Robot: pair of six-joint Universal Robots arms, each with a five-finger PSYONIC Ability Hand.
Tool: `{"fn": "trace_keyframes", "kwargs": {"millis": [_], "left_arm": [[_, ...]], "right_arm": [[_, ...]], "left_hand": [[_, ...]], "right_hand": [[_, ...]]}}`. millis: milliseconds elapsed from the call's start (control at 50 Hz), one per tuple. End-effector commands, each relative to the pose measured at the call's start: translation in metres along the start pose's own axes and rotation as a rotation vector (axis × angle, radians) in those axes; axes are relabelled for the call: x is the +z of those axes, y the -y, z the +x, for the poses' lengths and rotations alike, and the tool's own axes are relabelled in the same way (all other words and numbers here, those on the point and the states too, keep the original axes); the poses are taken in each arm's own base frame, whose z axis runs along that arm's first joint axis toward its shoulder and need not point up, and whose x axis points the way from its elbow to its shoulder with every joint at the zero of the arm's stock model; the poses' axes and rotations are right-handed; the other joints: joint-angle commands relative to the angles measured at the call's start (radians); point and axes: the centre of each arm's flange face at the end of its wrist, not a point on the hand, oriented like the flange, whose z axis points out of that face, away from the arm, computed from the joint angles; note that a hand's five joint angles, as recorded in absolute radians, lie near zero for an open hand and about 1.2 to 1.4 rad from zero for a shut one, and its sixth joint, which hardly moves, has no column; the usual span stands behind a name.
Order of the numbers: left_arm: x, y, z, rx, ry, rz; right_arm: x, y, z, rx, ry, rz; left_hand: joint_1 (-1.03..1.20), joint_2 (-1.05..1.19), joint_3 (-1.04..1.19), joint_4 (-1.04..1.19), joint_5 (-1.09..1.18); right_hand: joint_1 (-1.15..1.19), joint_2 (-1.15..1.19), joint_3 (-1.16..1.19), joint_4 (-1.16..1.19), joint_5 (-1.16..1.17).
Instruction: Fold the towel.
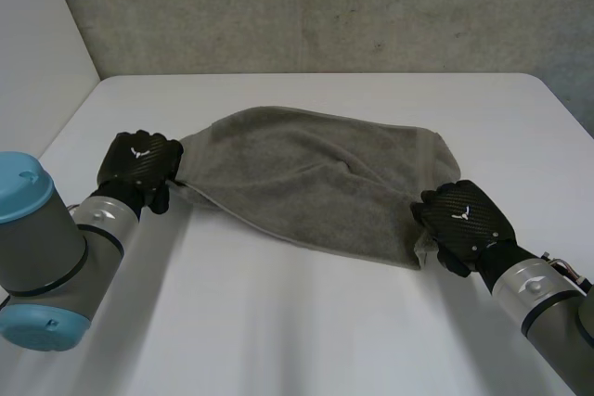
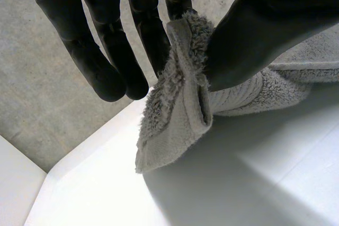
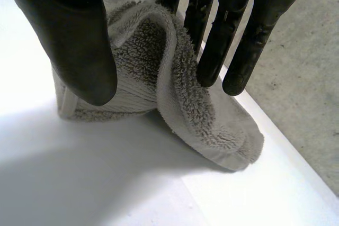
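Observation:
A grey towel [image 1: 316, 183] lies bunched and stretched across the white table [image 1: 278, 322] between my two hands. My left hand [image 1: 139, 166] is at the towel's left end. In the left wrist view the thumb [image 2: 249, 41] pinches a folded corner of the towel [image 2: 175, 125] against a finger, and the other fingers hang straight beside it. My right hand [image 1: 464, 220] is at the towel's right near corner. There the thumb [image 3: 74, 41] and straight fingers [image 3: 243, 51] stand apart, with a loose fold of towel [image 3: 196, 109] slumped between them onto the table.
A grey concrete wall [image 1: 325, 6] runs behind the table's far edge. A pale wall [image 1: 37, 34] stands to the left. Bare white tabletop stretches in front of the towel and around both forearms.

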Motion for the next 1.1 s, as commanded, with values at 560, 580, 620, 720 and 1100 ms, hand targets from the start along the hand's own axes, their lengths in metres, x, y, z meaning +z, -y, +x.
{"fn": "trace_keyframes", "kwargs": {"millis": [560,580,620,720,1100], "left_arm": [[0.003,-0.006,-0.003,-0.003,0.011,-0.011],[0.003,-0.006,-0.003,-0.003,0.011,-0.011],[0.003,-0.006,-0.004,-0.003,0.013,-0.010],[0.003,-0.006,-0.004,-0.003,0.013,-0.010],[0.007,-0.003,-0.020,-0.006,0.057,-0.001]], "right_arm": [[0.001,-0.009,-0.024,-0.384,-0.035,0.078],[0.001,-0.009,-0.024,-0.384,-0.035,0.078],[0.000,-0.009,-0.026,-0.394,-0.035,0.093],[-0.002,-0.008,-0.027,-0.432,-0.052,0.111],[-0.008,0.021,0.018,-0.250,-0.174,0.179]], "left_hand": [[-0.063,-0.120,-0.154,-0.123,-0.268],[-0.063,-0.120,-0.154,-0.123,-0.268],[-0.063,-0.120,-0.154,-0.123,-0.268],[-0.063,-0.120,-0.154,-0.123,-0.268],[-0.063,-0.120,-0.154,-0.123,-0.268]], "right_hand": [[-0.155,-0.179,-0.149,-0.167,-0.135],[-0.155,-0.179,-0.149,-0.167,-0.136],[-0.161,-0.185,-0.155,-0.172,-0.141],[-0.132,-0.156,-0.126,-0.143,-0.112],[0.654,0.630,0.660,0.643,0.674]]}}
